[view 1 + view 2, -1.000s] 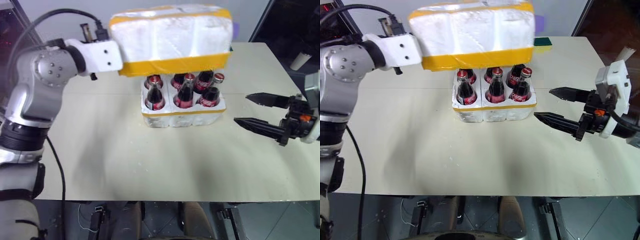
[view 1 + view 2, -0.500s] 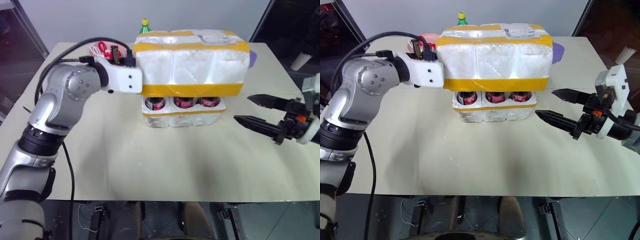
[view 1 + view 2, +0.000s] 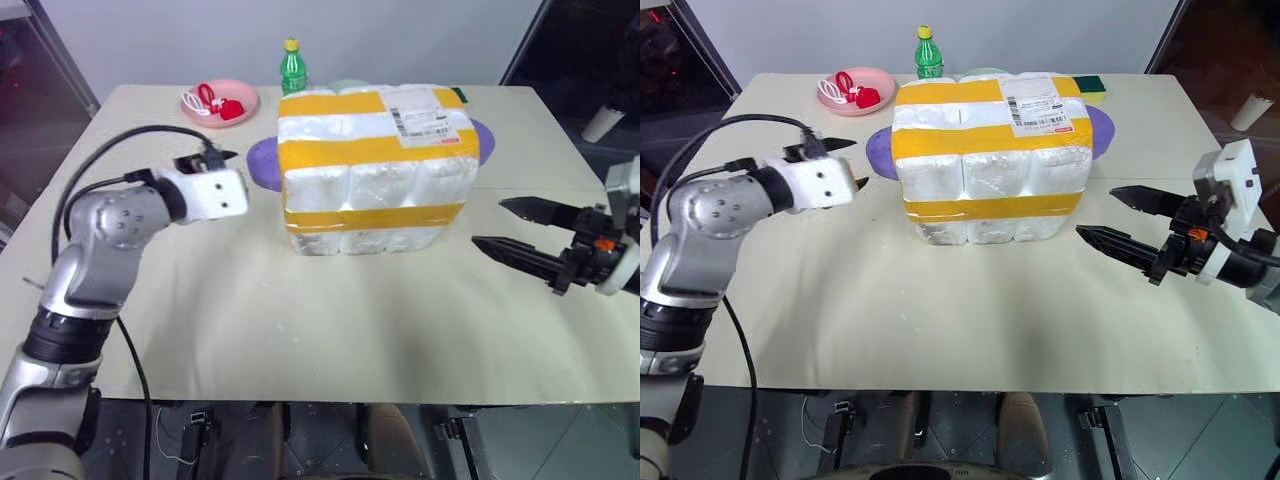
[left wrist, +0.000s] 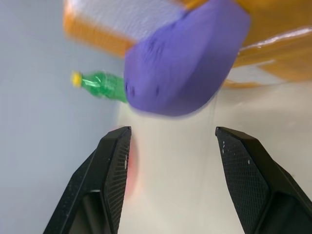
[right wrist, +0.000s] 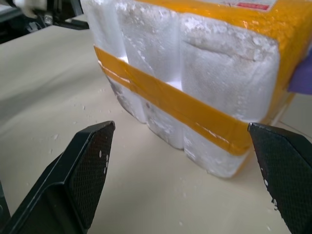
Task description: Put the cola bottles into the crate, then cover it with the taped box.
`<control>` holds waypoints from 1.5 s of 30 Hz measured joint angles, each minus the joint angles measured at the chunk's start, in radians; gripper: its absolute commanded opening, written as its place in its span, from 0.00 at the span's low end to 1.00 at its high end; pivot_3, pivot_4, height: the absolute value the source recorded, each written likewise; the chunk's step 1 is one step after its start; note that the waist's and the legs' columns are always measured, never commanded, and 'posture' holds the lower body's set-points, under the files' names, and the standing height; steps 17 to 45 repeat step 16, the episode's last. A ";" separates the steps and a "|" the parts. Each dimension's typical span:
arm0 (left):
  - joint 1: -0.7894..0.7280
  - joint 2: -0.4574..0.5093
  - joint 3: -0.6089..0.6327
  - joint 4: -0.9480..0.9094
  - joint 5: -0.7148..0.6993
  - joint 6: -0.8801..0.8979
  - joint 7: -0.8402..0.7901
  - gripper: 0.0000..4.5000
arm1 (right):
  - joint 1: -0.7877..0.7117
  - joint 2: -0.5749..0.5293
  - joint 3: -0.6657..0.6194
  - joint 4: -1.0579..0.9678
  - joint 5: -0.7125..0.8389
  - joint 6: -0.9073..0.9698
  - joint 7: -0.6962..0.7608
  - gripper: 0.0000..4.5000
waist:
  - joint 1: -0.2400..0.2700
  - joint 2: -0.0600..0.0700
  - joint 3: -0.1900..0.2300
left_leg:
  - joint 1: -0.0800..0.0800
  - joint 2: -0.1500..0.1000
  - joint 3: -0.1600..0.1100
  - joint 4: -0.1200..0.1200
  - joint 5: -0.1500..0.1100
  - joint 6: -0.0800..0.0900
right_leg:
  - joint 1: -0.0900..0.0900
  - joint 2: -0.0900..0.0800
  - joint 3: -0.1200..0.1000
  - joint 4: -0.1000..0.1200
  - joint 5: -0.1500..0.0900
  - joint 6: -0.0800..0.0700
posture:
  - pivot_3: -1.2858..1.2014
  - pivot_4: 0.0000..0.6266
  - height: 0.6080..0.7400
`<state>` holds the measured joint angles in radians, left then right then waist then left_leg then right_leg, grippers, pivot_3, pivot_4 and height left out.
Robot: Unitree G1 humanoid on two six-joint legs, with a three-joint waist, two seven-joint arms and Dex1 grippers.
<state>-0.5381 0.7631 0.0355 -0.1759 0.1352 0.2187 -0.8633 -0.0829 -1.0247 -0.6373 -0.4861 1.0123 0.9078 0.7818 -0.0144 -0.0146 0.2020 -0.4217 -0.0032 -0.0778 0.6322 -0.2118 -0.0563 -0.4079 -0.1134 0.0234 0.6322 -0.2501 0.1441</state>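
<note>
Styrofoam taped box (image 3: 987, 150) capping the crate (image 3: 985, 228), shipping label (image 3: 1038, 103) atop; both grippers' fingers apart, empty.

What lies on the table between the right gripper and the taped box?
Nothing: in the eye views, only bare table separates the right gripper from the taped box.

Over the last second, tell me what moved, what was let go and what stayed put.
The taped box came down from above the bottles onto the crate, hiding them. The left claw let go of the box and now stands open beside it, clear of its end. The right claw stayed open beside the crate, apart from it. The crate kept its place on the table.
</note>
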 measured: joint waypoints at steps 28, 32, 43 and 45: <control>-0.092 0.348 0.277 0.269 -0.823 0.700 -0.579 0.64 | 0.013 -0.086 0.039 0.120 -0.118 -0.079 0.228 1.00 | -0.001 0.000 0.000 | 0.004 0.000 0.000 -0.001 0.000 0.000 | 0.003 0.000 0.000 -0.001 -0.002 -0.003 | 0.52 0.24 0.99; -0.092 0.348 0.277 0.269 -0.823 0.700 -0.579 0.64 | 0.013 -0.086 0.039 0.120 -0.118 -0.079 0.228 1.00 | -0.001 0.000 0.000 | 0.004 0.000 0.000 -0.001 0.000 0.000 | 0.003 0.000 0.000 -0.001 -0.002 -0.003 | 0.52 0.24 0.99; -0.092 0.348 0.277 0.269 -0.823 0.700 -0.579 0.64 | 0.013 -0.086 0.039 0.120 -0.118 -0.079 0.228 1.00 | -0.001 0.000 0.000 | 0.004 0.000 0.000 -0.001 0.000 0.000 | 0.003 0.000 0.000 -0.001 -0.002 -0.003 | 0.52 0.24 0.99; -0.092 0.348 0.277 0.269 -0.823 0.700 -0.579 0.64 | 0.013 -0.086 0.039 0.120 -0.118 -0.079 0.228 1.00 | -0.001 0.000 0.000 | 0.004 0.000 0.000 -0.001 0.000 0.000 | 0.003 0.000 0.000 -0.001 -0.002 -0.003 | 0.52 0.24 0.99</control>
